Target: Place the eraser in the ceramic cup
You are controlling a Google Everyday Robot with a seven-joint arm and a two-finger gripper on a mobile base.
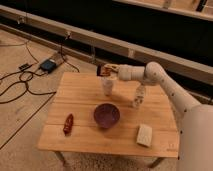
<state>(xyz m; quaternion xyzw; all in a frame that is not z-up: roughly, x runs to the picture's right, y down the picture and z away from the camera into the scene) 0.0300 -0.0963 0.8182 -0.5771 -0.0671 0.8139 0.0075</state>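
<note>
Camera view | tool (103, 71) clamped on the eraser (106, 72), held in the air just above the ceramic cup (108, 86) | cup upright at the worktop's (85, 135) far middle | purple bowl (106, 115) nearer, clear bottle (138, 96) right of cup, tan pad (144, 135) front right, dark-red item (68, 123) front left

Matt wooden table (85, 132); cup (107, 86) seemingly ceramic.

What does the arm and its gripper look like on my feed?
The arm is smooth off-white, built of rounded tubular segments with bulbous joints, widening into a bulky white shell at the right edge. The gripper, above the table's far side, is small and darker. No cables show, but small dark dots do.
</note>
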